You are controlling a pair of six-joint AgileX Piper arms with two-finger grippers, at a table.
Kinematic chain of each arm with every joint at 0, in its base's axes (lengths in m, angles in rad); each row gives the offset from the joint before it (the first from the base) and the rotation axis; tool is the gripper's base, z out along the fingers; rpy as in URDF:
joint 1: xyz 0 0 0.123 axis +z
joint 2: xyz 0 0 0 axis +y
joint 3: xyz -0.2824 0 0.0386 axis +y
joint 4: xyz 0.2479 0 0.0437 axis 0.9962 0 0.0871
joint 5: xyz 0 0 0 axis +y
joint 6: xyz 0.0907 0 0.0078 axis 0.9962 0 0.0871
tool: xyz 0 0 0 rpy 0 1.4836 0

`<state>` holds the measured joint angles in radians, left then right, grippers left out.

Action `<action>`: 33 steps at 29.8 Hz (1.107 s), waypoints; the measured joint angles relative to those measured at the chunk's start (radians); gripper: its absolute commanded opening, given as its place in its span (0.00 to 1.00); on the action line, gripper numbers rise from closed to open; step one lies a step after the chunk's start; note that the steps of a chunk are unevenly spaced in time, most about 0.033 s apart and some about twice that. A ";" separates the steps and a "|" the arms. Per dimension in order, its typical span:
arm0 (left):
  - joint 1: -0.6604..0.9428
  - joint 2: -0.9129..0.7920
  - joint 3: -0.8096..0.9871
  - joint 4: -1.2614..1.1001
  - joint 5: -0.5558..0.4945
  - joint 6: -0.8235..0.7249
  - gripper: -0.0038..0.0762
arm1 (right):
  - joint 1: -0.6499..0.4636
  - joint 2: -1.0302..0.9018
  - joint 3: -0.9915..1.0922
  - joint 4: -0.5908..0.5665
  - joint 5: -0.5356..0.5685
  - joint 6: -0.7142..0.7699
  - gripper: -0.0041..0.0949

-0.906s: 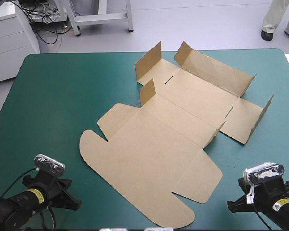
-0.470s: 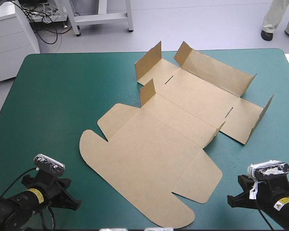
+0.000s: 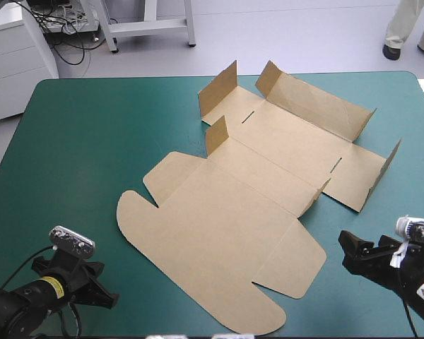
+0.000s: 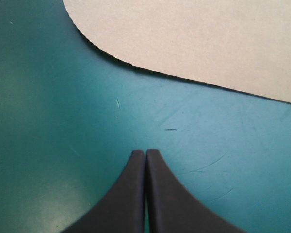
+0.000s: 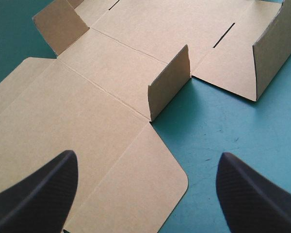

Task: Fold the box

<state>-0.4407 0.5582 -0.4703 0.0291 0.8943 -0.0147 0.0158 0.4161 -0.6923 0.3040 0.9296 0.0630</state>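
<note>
Pale grey floor [image 3: 290,35], white drawer cabinet [image 3: 18,67] at far left, white stand legs [image 3: 148,27]; teal-green table [image 3: 78,141]

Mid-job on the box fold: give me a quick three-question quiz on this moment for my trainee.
1. True or false: the left gripper is shut on the box.
2. The right gripper is: A) open, B) shut on the box, C) shut and empty.
3. Fill in: the rounded lid panel, nearest the robot, lies ___ on the teal-green cover.
Key: 1 false, it is shut on nothing, with the box ahead of it; 2 A; 3 flat.
</note>
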 measured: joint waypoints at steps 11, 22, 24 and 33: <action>0.000 0.000 0.000 0.003 0.001 0.000 0.01 | 0.000 0.367 -0.047 0.073 -0.092 0.121 0.79; 0.000 0.000 0.000 0.003 0.009 0.000 0.01 | 0.000 0.688 -0.062 0.326 -0.260 0.029 0.79; 0.000 0.000 0.000 0.003 0.009 0.000 0.01 | 0.000 0.732 -0.079 0.340 -0.270 0.018 0.79; 0.000 0.000 0.000 0.003 0.009 0.000 0.01 | 0.000 0.897 -0.188 0.353 -0.268 0.014 0.79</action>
<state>-0.4407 0.5582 -0.4703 0.0320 0.9028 -0.0147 0.0158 1.3134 -0.8801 0.6575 0.6619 0.0770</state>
